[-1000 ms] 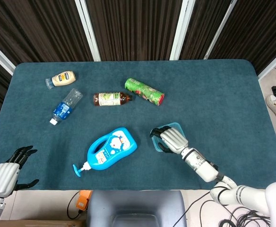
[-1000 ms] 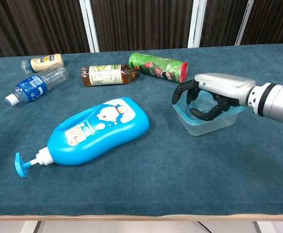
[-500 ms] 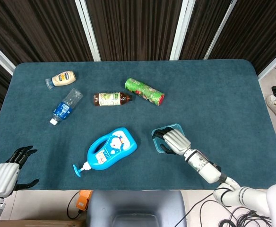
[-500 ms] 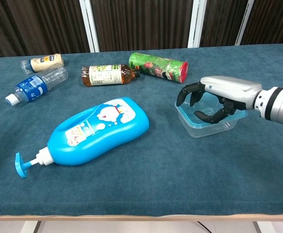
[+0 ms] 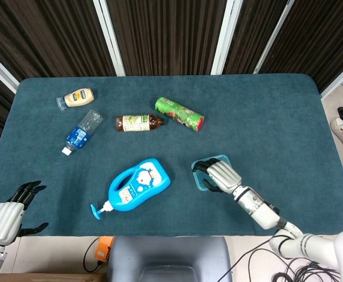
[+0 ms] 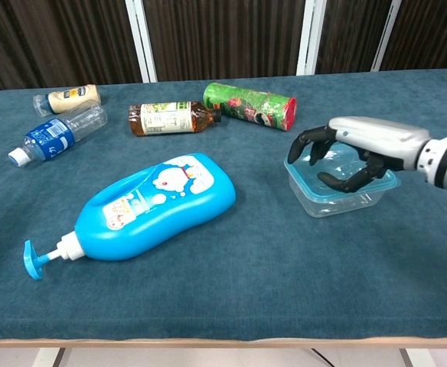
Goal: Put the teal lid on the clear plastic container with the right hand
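Right hand: right hand (image 6: pixel 355 150) sits on top of the container (image 6: pixel 340 189), fingers curled down over its rim, thumb at the near edge; it grips the teal lid (image 5: pixel 214 160) against the tub's top.
Left hand: left hand (image 5: pixel 7 213) hangs off the worktop's near-left corner, fingers spread, holding nothing.
Change: since a second ago the right hand and container have slid a little toward the robot's right and nearer the front edge; the left hand has stayed put.
Pose: right forearm reaches in from the near-right, palm down, wrist roughly level.
Lid: teal rim shows around the hand on the container; whether it is fully seated cannot be told.
Worktop: worktop (image 5: pixel 265 111) is covered in teal cloth.
Near: blue pump bottle (image 6: pixel 153 205) lies on its side, left of the container.
Far: green can (image 6: pixel 249 105), brown bottle (image 6: pixel 170 118), water bottle (image 6: pixel 57 134) and a small jar (image 6: pixel 69 98), all lying down.
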### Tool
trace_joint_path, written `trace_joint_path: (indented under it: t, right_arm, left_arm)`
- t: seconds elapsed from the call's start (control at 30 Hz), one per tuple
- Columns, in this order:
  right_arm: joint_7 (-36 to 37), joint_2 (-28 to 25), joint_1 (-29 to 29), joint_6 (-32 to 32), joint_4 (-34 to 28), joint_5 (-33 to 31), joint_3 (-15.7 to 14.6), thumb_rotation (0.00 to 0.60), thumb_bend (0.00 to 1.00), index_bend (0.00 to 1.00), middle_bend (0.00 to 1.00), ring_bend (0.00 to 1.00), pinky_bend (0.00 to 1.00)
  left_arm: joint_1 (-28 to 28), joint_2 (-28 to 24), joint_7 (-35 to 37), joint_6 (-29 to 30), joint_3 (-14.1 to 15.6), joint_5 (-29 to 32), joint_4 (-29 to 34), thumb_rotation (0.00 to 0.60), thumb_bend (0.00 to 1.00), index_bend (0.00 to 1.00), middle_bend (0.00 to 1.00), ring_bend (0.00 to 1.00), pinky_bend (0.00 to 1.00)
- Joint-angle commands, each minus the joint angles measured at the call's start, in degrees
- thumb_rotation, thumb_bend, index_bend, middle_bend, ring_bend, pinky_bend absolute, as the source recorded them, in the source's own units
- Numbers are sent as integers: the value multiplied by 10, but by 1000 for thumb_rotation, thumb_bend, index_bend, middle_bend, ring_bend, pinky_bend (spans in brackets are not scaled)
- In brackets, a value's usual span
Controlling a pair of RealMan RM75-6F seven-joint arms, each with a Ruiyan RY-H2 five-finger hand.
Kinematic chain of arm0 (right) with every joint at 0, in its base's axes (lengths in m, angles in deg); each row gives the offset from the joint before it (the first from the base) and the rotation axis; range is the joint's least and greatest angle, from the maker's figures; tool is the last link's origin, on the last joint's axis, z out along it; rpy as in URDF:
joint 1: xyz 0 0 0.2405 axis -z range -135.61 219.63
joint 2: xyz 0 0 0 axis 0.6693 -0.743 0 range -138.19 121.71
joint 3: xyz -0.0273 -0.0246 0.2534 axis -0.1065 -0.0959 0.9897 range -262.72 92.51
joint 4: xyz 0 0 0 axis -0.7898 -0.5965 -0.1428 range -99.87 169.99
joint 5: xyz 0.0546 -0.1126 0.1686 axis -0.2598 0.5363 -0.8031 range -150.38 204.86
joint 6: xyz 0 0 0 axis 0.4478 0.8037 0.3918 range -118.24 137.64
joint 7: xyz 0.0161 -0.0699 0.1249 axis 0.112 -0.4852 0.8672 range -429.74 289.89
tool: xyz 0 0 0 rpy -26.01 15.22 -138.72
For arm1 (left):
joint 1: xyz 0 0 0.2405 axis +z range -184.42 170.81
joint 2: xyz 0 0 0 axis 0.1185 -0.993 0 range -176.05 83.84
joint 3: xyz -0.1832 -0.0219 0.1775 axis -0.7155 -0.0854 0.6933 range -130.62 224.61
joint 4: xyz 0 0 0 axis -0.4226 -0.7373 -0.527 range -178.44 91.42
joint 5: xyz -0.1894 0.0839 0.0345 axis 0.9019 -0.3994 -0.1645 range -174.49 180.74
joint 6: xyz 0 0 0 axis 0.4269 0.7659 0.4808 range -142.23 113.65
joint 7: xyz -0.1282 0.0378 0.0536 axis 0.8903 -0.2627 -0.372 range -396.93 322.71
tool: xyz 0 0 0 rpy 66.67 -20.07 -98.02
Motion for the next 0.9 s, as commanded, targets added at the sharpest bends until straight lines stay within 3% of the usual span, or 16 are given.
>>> trace_joint_path:
  t: [0.03, 0.17, 0.23, 0.43, 0.53, 0.67, 0.9]
  right_arm:
    - [-15, -27, 14, -28, -31, 5, 3, 600, 649, 394, 356, 319, 334]
    - [-58, -84, 38, -62, -103, 6, 1, 600, 649, 259, 184, 127, 147]
    - [-91, -113, 61, -95, -143, 4, -1, 600, 649, 217, 140, 81, 96]
    - [-210, -181, 150, -179, -252, -37, -19, 600, 622, 104, 92, 34, 73]
    - [-267, -211, 203, -214, -294, -76, -36, 600, 541, 42, 51, 7, 56]
    - [-280, -213, 251, -252, -283, -96, -45, 600, 438, 0, 6, 0, 22]
    - [-245, -204, 283, -258, -246, -117, -35, 600, 430, 0, 0, 0, 6]
  left_arm:
    - [0, 0, -1, 0, 0, 0, 0, 600, 336, 201, 97, 103, 392]
    - [0, 1, -3, 1, 0, 0, 0, 600, 336, 201, 98, 104, 392]
    - [1, 2, -4, 2, 0, -1, 0, 600, 336, 202, 97, 103, 392]
    - [2, 4, -14, 7, -1, -4, 0, 600, 336, 203, 97, 103, 392]
    - [3, 6, -21, 10, -1, -4, 0, 600, 335, 203, 98, 103, 392]
    - [4, 8, -30, 11, -2, -1, 0, 600, 335, 204, 97, 103, 392]
    - [4, 14, -48, 7, -6, 8, -1, 600, 335, 203, 98, 103, 392]
